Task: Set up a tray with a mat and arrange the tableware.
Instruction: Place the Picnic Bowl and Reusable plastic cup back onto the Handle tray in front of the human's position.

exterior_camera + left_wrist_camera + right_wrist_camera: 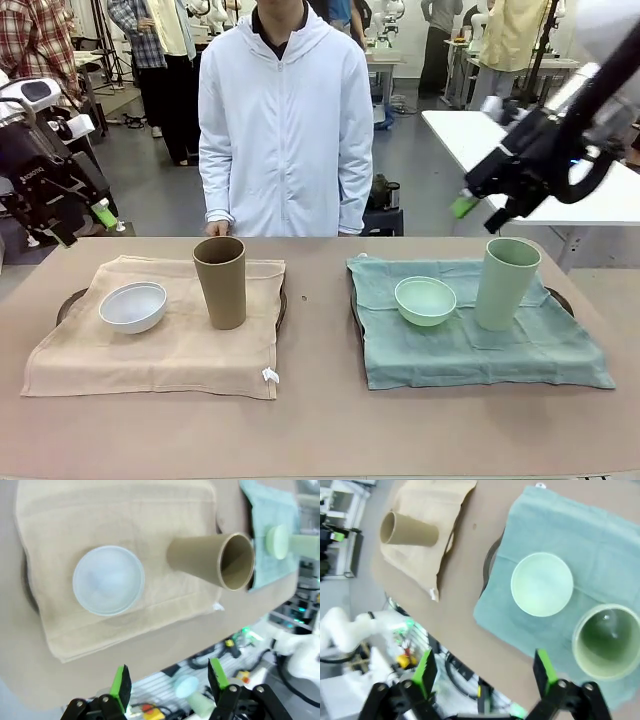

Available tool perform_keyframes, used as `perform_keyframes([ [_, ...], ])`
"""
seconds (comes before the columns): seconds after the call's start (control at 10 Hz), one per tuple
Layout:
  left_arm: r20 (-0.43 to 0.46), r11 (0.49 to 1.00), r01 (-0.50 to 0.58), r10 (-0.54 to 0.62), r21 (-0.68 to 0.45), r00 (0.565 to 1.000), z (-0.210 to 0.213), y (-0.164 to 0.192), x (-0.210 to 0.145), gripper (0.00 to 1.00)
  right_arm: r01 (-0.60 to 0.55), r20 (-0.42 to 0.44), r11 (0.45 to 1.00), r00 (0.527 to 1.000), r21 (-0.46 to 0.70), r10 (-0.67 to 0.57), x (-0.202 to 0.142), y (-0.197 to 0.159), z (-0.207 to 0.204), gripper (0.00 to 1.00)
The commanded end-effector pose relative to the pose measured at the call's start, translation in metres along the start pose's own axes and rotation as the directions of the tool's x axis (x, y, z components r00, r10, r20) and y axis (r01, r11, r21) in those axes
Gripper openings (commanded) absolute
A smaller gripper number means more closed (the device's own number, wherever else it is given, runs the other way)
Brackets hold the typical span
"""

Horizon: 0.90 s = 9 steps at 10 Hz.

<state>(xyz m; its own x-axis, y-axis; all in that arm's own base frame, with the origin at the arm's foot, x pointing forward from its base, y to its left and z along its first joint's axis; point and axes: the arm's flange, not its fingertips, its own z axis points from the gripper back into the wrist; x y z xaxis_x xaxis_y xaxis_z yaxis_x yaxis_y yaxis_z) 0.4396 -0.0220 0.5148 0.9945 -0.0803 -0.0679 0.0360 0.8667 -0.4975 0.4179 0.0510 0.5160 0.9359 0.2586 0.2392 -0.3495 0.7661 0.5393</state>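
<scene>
On the table's two sides the tableware is standing already arranged: the white bowl (133, 306) and brown tumbler (220, 281) are sitting on the beige mat (150, 350), the mint green bowl (425, 300) and pale green tumbler (507, 283) on the green mat (480, 350); both tumblers are standing upright, long axes vertical; the left gripper (170, 682) is hovering high above the beige setting, jaws apart and holding nothing; the right gripper (485, 672) is hanging wide open and empty over the green one, each arm nearer its own tray.
</scene>
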Motion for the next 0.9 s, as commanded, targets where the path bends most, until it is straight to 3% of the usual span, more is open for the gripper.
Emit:
perform_keyframes([
  [0.0,-0.02,0.974,-0.042,0.038,-0.224,0.999,0.019,0.025,0.007,0.81,-0.042,0.107,0.989,0.994,0.139,0.028,-0.04,-0.021,0.014,1.0],
  [0.2,0.029,0.911,-0.093,0.114,-0.402,0.993,0.039,0.055,-0.002,0.81,-0.057,0.205,0.974,0.979,0.219,0.011,-0.08,-0.053,0.037,1.0],
  [0.6,0.129,0.88,0.017,0.05,-0.474,0.99,0.059,0.101,-0.032,0.81,-0.097,0.378,0.918,0.924,0.384,-0.06,-0.156,-0.122,0.073,1.0],
  [0.8,0.151,0.873,0.01,0.072,-0.487,0.986,0.062,0.127,-0.043,0.81,-0.111,0.443,0.902,0.891,0.418,-0.096,-0.184,-0.139,0.092,1.0],
])
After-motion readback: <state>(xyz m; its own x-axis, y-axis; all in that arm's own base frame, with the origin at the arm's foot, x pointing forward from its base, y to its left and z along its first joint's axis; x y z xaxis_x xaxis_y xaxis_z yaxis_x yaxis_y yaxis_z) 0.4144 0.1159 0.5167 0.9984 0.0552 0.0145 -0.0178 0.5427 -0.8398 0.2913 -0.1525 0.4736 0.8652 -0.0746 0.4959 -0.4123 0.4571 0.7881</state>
